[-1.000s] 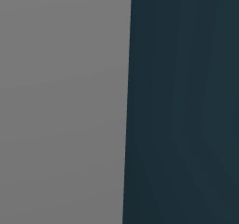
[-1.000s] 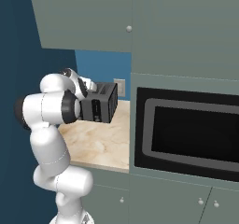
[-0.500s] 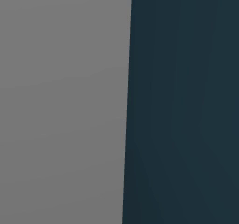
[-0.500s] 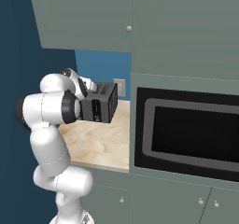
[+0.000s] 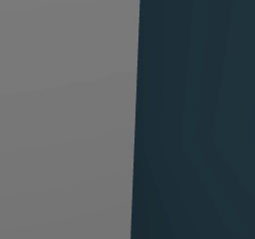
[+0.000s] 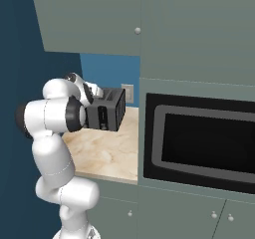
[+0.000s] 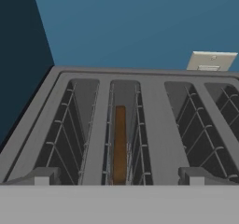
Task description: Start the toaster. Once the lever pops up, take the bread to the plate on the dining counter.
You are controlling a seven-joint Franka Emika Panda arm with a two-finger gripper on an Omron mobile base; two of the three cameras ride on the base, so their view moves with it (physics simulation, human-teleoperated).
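The toaster [image 7: 154, 125] lies right under my hand, its wire-lined slots open toward the camera. The bread [image 7: 120, 143], a thin brown slice, stands sunk in the second slot from the left. My gripper [image 7: 119, 178] hovers open over the toaster's near edge, one fingertip [image 7: 42, 176] at the left and the other at the right, with nothing between them. In the right base view the black toaster [image 6: 108, 109] sits on a beige counter [image 6: 107, 156], with my arm reaching to its left side. The plate and the dining counter are out of view.
A dark built-in oven [image 6: 199, 143] fills the tall cabinet just right of the toaster. Grey-green upper cabinets [image 6: 89, 19] hang above it. A wall outlet [image 7: 210, 61] sits on the blue wall behind. A dark blue wall [image 5: 199, 113] stands close on the left.
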